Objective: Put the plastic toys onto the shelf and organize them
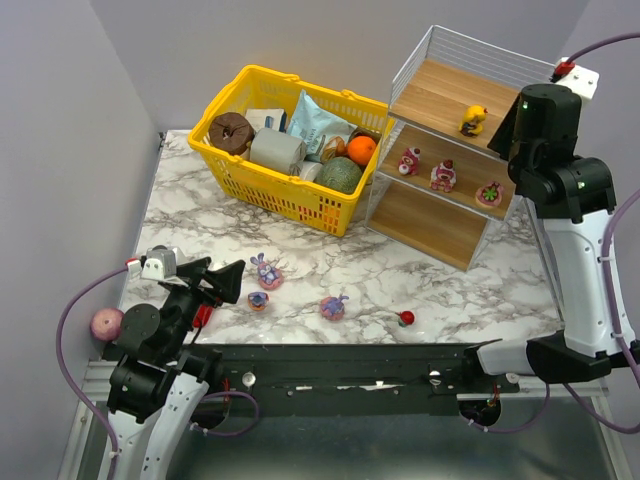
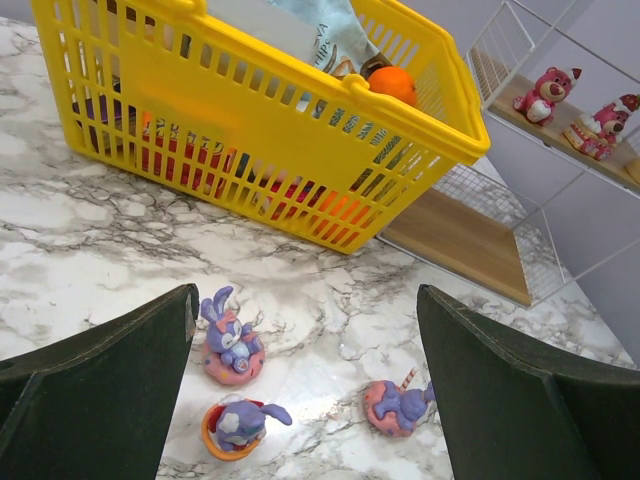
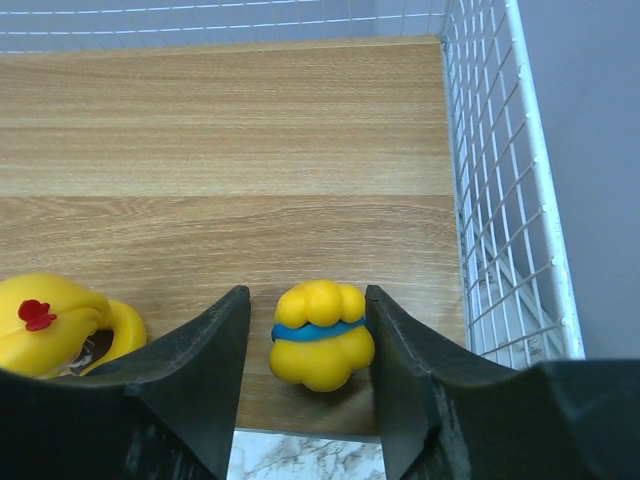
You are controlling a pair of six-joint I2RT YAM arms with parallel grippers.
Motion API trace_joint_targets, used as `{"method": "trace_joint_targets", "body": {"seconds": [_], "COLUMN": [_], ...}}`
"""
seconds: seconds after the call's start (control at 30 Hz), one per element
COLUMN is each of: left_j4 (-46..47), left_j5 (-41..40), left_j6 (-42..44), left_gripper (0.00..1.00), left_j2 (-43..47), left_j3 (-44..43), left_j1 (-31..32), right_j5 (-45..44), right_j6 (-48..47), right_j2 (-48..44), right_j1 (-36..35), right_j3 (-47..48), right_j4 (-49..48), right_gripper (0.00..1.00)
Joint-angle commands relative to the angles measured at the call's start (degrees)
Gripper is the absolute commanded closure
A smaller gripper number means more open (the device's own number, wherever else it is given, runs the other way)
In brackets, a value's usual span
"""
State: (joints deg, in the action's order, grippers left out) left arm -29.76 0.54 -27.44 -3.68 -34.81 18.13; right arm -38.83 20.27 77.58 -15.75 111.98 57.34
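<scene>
Shelf board [image 3: 250,150] — yellow toy [image 3: 322,360], blue band [image 3: 315,329] crosswise, right jaws slack around it, left jaws wide, empty.

Between my right fingers [image 3: 205,385], matt dark plastic: yellow toy [image 3: 322,335], smooth glossy plastic, blue band. Beneath it I log the shelf [image 3: 250,150], matt light wood grain, white-coated wire frame. Beyond my left fingers [image 2: 90,390]: basket [image 2: 250,120], glossy yellow plastic; table [image 2: 80,230], polished marble-look.

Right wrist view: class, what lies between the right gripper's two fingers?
A small yellow toy with a blue band sits on the wooden shelf board between the fingers, as the right wrist view shows.
</scene>
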Motion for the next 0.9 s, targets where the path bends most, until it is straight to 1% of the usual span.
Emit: {"method": "trace_joint_targets", "body": {"seconds": [0.0,0.2,0.5,0.63,0.67,0.73,0.77,0.87], "left_j4": [-0.48,-0.48,-0.56,-0.39,-0.39,-0.39,-0.30,-0.30], "left_j5": [-0.10,-0.10,-0.10,-0.10,-0.10,-0.01,-0.01,-0.10], "left_j6": [0.11,0.11,0.02,-0.07,-0.07,-0.07,-0.07,-0.16], "left_gripper": [0.01,0.01,0.01,0.01,0.01,0.01,0.01,0.01], "left_j2": [0.87,0.87,1.05,1.05,0.96,0.87,0.78,0.70], "left_j3": [0.00,0.00,0.18,0.18,0.09,0.18,0.27,0.18], "left_j1": [0.15,0.15,0.15,0.15,0.15,0.15,0.15,0.15], "right_j5": [3.67,5.87,10.61,13.34,15.08,17.37,20.34,24.92], "right_j6": [-1.02,-1.11,-2.17,-2.87,-2.96,-3.13,-3.13,-2.52], "right_j2": [-0.67,-2.52,-5.77,-10.42,-11.56,-14.99,-16.31,-21.23], "right_j1": [0.28,0.28,0.28,0.28,0.28,0.28,0.37,0.28], "right_j3": [-0.36,0.86,2.80,-2.11,-5.08,-7.91,-10.88,-16.25], "right_j4": [1.98,2.42,6.11,4.80,3.93,2.96,1.99,-0.81], "right_gripper": [0.39,0.35,0.34,0.34,0.34,0.34,0.35,0.35]}}
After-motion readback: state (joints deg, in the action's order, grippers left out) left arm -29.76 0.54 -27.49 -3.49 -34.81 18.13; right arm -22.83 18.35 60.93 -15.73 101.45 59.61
